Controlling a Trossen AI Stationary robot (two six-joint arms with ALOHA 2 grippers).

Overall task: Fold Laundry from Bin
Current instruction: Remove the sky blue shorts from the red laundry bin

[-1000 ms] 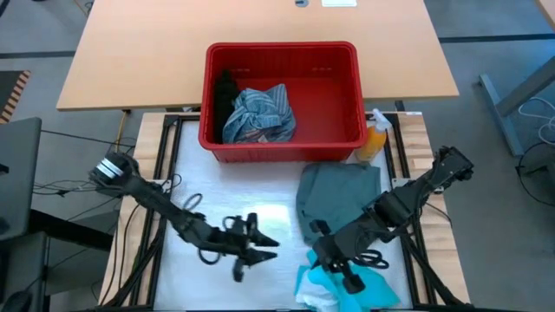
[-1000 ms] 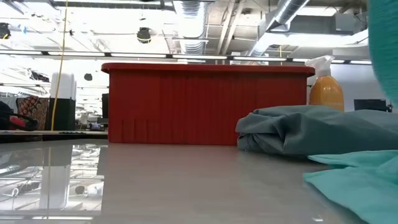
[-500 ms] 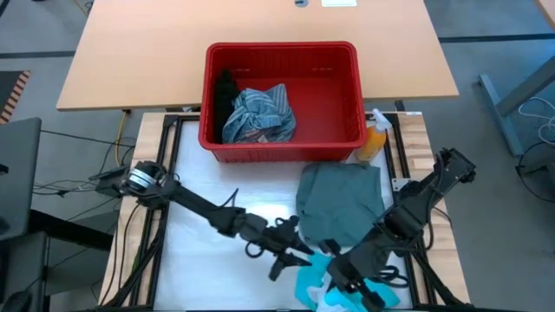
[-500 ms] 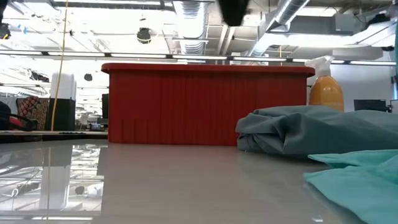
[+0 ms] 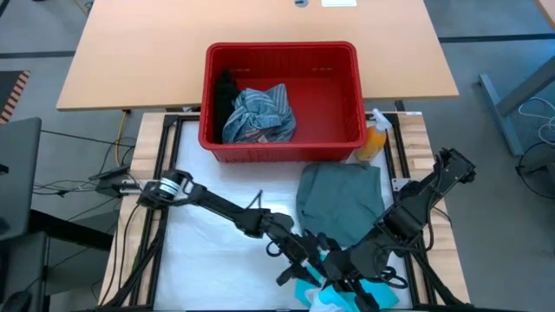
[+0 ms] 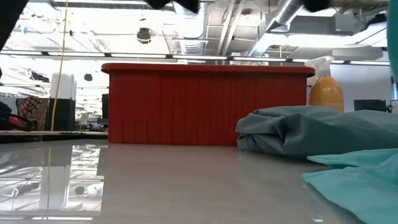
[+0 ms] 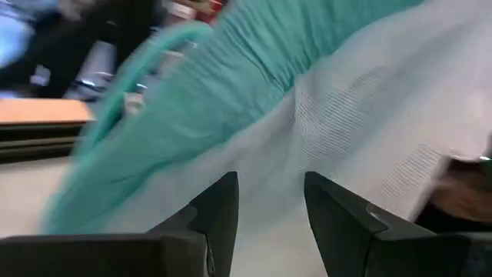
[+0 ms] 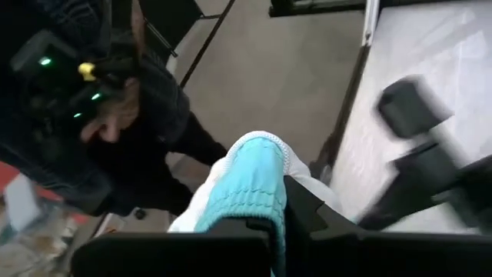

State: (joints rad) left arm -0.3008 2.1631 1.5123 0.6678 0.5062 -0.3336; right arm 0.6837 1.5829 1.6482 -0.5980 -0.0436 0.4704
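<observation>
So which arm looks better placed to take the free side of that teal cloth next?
Probably the left. Its left gripper is open right at the teal garment, while the right gripper is already shut on it.

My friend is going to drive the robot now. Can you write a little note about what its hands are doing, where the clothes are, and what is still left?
Right hand: shut on the teal garment, at the near edge of the table.
Left hand: open, reaching to the same teal garment, its fingers apart with nothing between them yet.
Grey-green garment: folded on the table in front of the red bin.
In the bin: a blue-grey striped cloth and a black garment.
Done: two garments are out of the bin.
Left: spread and fold the teal one, then take out and fold the two in the bin.
</observation>
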